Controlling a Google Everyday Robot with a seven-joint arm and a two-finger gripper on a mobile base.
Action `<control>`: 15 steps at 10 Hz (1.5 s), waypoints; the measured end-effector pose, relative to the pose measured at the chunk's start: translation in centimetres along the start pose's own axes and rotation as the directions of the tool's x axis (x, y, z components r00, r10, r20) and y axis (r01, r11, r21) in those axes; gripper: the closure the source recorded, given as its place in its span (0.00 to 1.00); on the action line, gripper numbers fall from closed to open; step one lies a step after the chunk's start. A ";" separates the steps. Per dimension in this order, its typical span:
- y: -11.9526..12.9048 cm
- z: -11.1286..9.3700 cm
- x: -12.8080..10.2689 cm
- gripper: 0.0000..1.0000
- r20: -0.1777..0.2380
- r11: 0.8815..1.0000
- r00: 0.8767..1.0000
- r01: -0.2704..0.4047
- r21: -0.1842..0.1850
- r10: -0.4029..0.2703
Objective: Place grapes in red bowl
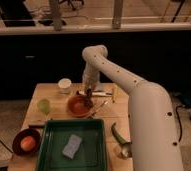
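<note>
The red bowl (78,107) sits at the middle of the wooden table (49,92). My gripper (89,95) points down over the bowl's right rim, at the end of the white arm that reaches in from the right. It is shut. A small dark clump at its tips looks like the grapes (90,100), held just above the bowl's inner right side.
A white cup (64,85) stands at the back left and a green cup (43,105) left of the red bowl. A maroon bowl (19,137) holding an orange is front left. A green tray (56,132) with a grey sponge (72,146) fills the front. Small items lie behind the gripper.
</note>
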 end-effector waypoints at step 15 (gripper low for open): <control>0.3 0.3 -0.2 0.98 0.058 0.998 0.996 0.066 0.009 -0.066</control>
